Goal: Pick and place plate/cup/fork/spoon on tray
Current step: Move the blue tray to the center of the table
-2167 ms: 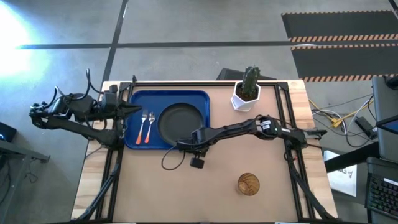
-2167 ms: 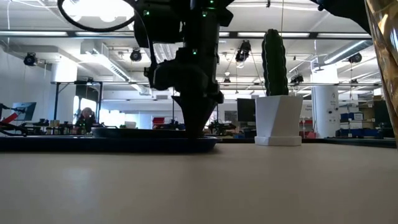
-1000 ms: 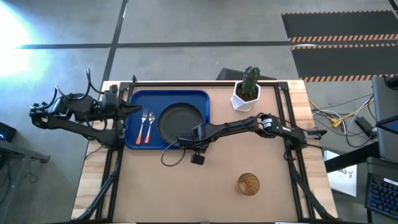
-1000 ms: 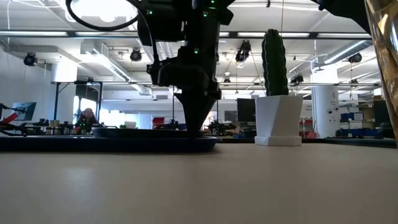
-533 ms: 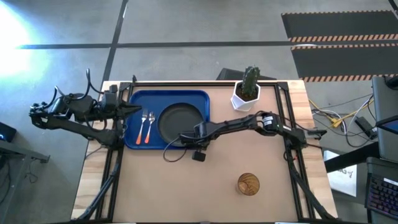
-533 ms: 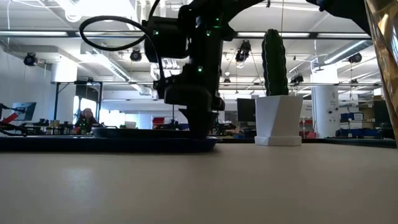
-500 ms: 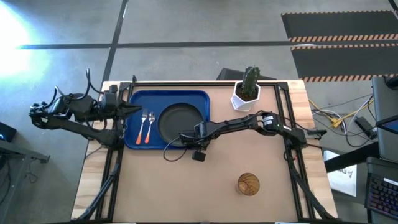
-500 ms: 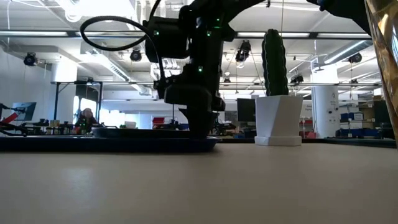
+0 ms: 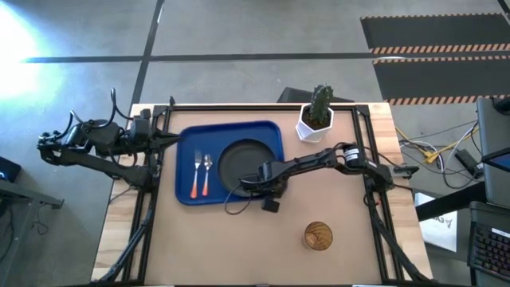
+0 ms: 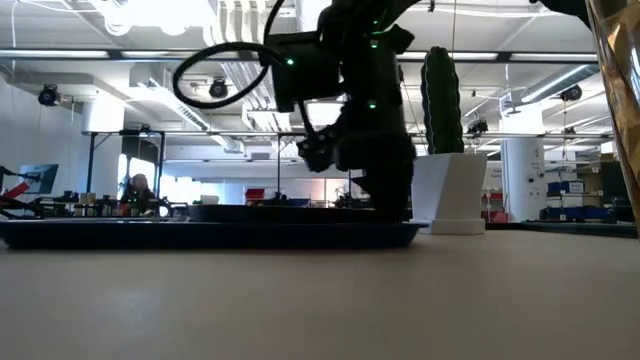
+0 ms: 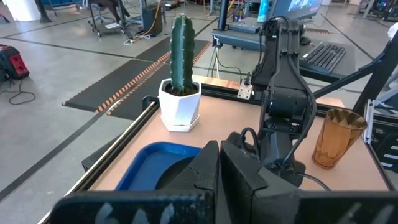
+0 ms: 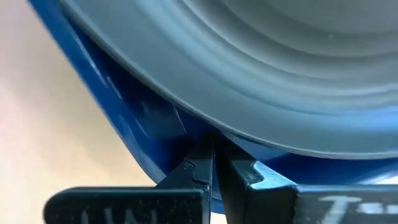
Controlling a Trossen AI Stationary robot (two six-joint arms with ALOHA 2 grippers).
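The blue tray lies on the table's far left part. On it sit the black plate and, left of the plate, the orange-handled fork and spoon side by side; which is which I cannot tell. My right gripper is shut inside the tray's near right corner, beside the plate's near edge. The amber cup stands upright on the table near the right front. My left gripper is shut and empty, held off the table's left edge. My right gripper pushes the tray from inside with its two closed, empty fingers, just beneath the plate's edge. The fingers point down at it from above, as the low view shows. The tray lies flat on the table.
A white pot with a green cactus stands at the far right, just beyond the tray's far right corner. Black frame rails run along the table's left, right and far edges. Bare tabletop lies between the tray and the cup.
My right gripper, still shut and empty, has gone toward the table's right edge and slightly nearer. The tray has slid along the table with it, carrying the plate, fork and spoon, which keep their places on it.
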